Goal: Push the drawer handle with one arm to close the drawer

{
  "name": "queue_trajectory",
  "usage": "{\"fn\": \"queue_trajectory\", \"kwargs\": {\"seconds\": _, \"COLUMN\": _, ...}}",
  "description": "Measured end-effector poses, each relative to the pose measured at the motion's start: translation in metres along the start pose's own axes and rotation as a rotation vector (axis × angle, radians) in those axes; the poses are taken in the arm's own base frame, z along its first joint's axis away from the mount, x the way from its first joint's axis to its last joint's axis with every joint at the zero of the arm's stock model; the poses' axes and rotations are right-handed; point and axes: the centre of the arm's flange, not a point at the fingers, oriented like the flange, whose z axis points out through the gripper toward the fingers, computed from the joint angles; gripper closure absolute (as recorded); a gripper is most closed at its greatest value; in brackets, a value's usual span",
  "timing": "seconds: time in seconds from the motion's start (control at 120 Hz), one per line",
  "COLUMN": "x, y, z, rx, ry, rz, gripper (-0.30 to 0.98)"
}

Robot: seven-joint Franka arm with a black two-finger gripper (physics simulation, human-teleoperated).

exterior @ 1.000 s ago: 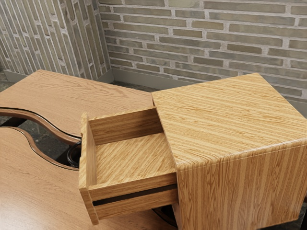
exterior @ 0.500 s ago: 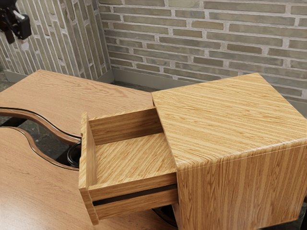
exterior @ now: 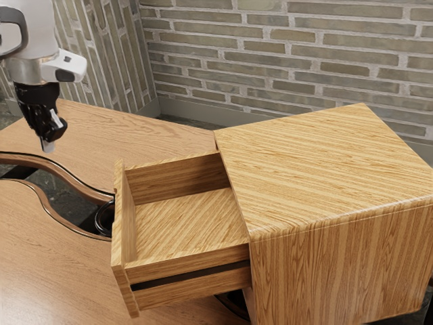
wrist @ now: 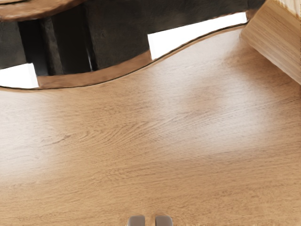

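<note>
The claw [exterior: 48, 145] hangs over the table [exterior: 135, 128] toward the exterior view's left, pointing downward, well apart from the drawer. Whether it is wide or narrow I cannot tell; nothing is seen held in it. A closed, compact claw would suit this job best, since pushing needs no grip.

Outward from the claw, to its right and nearer, is the dark, curved handle [exterior: 103, 220], mounted on the outer face of the drawer front [exterior: 122, 233]. The drawer [exterior: 183, 217] stands clearly open, its front well apart from the cabinet [exterior: 325, 169] at the exterior view's right. The claw is on the handle's outer side, which is the proper side to push from.

The step in hand is the approach, with the push itself not yet begun. The claw should probably come nearer and lower, staying left of the handle until it is level with it, so it does not knock the drawer's top edge or hook into the handle. Contact should be gentle and close to the middle of the front; an off-centre shove could make the drawer bind. Then a steady push toward the right and slightly far, in line with the drawer's sides, should take it home.
</note>
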Motion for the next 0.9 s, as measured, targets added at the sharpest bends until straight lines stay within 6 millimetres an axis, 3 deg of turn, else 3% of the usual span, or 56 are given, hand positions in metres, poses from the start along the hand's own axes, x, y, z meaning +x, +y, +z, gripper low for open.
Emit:
{"fn": "queue_trajectory", "kwargs": {"seconds": 0.192, "x": -0.008, "y": 0.028, "z": 0.063, "rx": -0.016, "ry": -0.013, "rz": 0.072, "gripper": 0.78}}
{"fn": "queue_trajectory", "kwargs": {"seconds": 0.375, "x": -0.017, "y": 0.06, "z": 0.099, "rx": -0.012, "ry": 0.017, "rz": 0.166, "gripper": 0.78}}
{"fn": "queue_trajectory", "kwargs": {"seconds": 0.783, "x": -0.045, "y": 0.127, "z": 0.094, "rx": 0.021, "ry": 0.161, "rz": 0.446, "gripper": 0.79}}
{"fn": "queue_trajectory", "kwargs": {"seconds": 0.9, "x": -0.048, "y": 0.134, "z": 0.088, "rx": 0.029, "ry": 0.2, "rz": 0.482, "gripper": 0.79}}
